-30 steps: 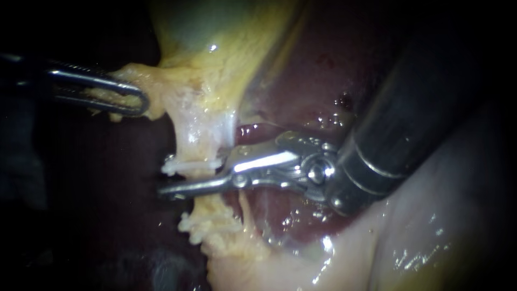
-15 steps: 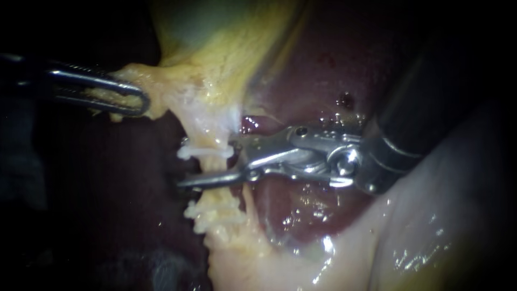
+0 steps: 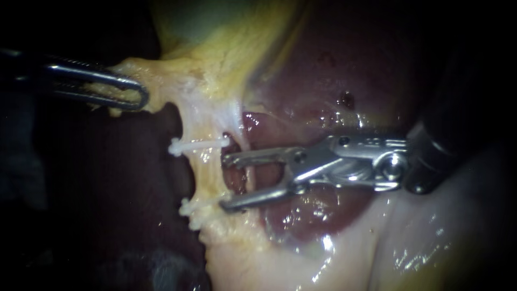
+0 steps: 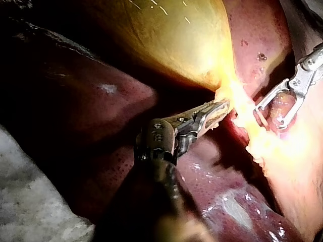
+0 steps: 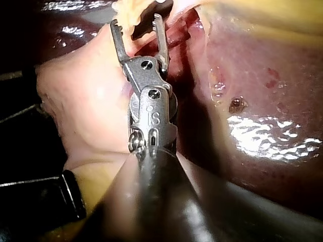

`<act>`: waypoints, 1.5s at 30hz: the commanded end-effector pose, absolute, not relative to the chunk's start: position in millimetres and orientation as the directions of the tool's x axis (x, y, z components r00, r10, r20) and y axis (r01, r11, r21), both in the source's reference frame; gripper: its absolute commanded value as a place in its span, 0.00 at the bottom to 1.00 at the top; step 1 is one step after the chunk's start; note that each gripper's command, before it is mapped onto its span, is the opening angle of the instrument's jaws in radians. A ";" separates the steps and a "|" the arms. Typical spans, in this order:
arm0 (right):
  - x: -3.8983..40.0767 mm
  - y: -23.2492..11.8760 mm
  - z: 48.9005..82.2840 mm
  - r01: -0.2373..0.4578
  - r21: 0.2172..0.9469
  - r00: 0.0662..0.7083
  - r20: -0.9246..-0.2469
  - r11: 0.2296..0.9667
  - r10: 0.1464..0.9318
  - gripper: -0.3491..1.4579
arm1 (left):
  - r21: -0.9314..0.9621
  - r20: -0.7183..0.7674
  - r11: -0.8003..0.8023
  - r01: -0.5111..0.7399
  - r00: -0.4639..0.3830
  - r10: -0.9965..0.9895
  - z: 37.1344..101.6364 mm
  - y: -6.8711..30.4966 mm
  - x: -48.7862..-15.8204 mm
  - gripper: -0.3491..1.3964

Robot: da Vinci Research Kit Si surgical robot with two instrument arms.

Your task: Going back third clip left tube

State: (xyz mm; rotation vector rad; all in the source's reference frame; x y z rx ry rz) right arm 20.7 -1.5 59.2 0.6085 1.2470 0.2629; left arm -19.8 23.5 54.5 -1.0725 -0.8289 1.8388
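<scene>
My left instrument [image 3: 125, 91] is shut on a flap of yellow tissue [image 3: 156, 81] at the gallbladder's [image 3: 215, 32] lower end, holding it out to the left; the left wrist view shows the same grip [image 4: 214, 112]. From there the left tube [image 3: 207, 172] runs downward. It carries three white clips, an upper one [image 3: 196, 144] and two close together lower down [image 3: 193, 207]. My right instrument [image 3: 225, 182] stands just right of the tube, jaws open and empty, its lower tip close to the lower clips. Its open jaws also show in the wrist views [image 5: 137, 21] [image 4: 268, 117].
Dark red liver [image 3: 323, 81] lies behind and right of the tube, with a small dark spot [image 3: 344, 99]. Pale tissue [image 3: 431, 237] fills the lower right under my right instrument's shaft. A thin strand [image 3: 245, 183] runs behind the open jaws. The left is dark.
My right instrument has drawn back to the right, off the tube it straddled, and its jaws have opened wider. The tube section between the upper clip and the lower two now shows. The left instrument holds still.
</scene>
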 end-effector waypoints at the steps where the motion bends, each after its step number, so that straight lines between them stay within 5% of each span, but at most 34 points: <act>1: 20.2 -1.5 58.9 0.141 0.551 0.312 -0.813 0.823 0.491 0.47 | -0.838 -0.351 -0.437 -0.327 -0.290 0.890 54.5 23.5 -19.8 0.00; 10: 15.5 -0.7 57.3 0.149 0.471 0.305 -0.858 0.870 0.412 0.47 | -0.838 -0.351 -0.437 -0.326 -0.290 0.890 54.5 23.5 -19.8 0.00; 26: 12.4 0.6 56.1 0.125 0.463 0.309 -0.858 0.877 0.410 0.47 | -0.836 -0.354 -0.440 -0.328 -0.290 0.889 55.5 23.4 -20.2 0.00; 45: 12.1 0.4 55.9 0.127 0.463 0.309 -0.859 0.877 0.409 0.47 | -0.815 -0.384 -0.483 -0.322 -0.324 0.864 64.0 23.1 -25.3 0.00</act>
